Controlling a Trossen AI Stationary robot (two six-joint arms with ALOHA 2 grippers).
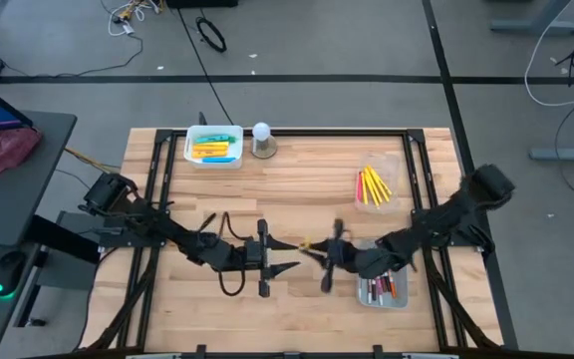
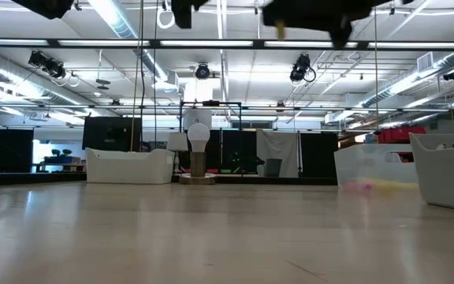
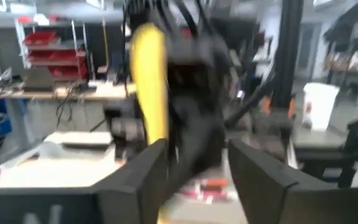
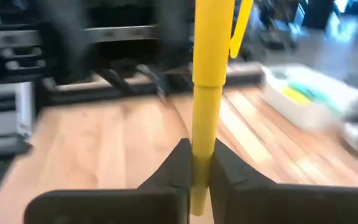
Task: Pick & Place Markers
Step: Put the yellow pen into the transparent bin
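My right gripper (image 1: 319, 249) (image 4: 201, 163) hovers above the table's middle, shut on a yellow marker (image 1: 306, 242) (image 4: 207, 74). My left gripper (image 1: 289, 255) (image 3: 194, 165) faces it from the table's left, open, its fingertips close to the marker; I see no touch. Both grippers show at the top of the low view, high above the table, with a bit of the yellow marker (image 2: 280, 31) below them. More markers lie in a white bin (image 1: 214, 147), a clear tray (image 1: 375, 186) and a small bin (image 1: 382, 289). My right gripper pinches the yellow marker's thinner barrel (image 4: 199, 158) between its two fingers (image 4: 179, 165). The fingers come level from the table's right. The marker's longer, thicker part sticks up above the fingertips. The marker is lifted clear of the table.
A white ball-topped round object (image 1: 262, 140) (image 2: 199, 154) stands on the table's far edge beside the white bin (image 2: 130, 166). A black rail frame (image 1: 297, 133) runs around the wooden table top. Bare wood lies between the far bins and the grippers.
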